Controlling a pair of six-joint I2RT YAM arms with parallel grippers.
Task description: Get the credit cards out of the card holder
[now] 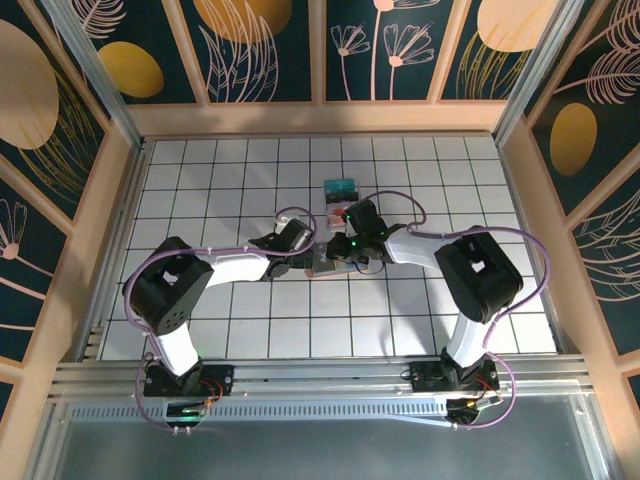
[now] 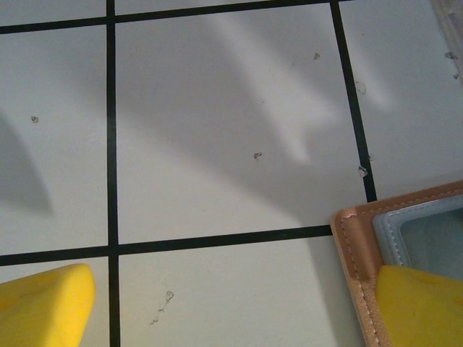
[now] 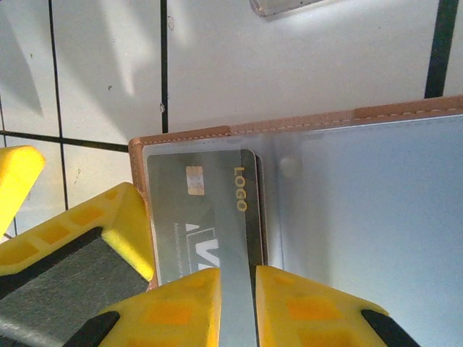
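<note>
Card holder [image 1: 328, 263] lies open between left gripper [image 2: 235, 303] and right gripper [image 3: 239, 303]; a credit card [image 3: 202, 217] sits inside it, at the right gripper's tips (a clear plastic case lies beyond).

A white work surface [image 1: 240, 325], ruled into square tiles by thin black lines, sits inside a pale wooden frame [image 1: 320, 118]. Around it rise dark teal wall panels [image 1: 400, 50] printed with pale line-drawn leaves and flowers and mustard-yellow discs [image 1: 130, 68], divided by light wooden battens. Silver metal rails [image 1: 320, 375] run along the near edge, and bright light throws soft grey shadows [image 2: 22, 173] across the tiles.
</note>
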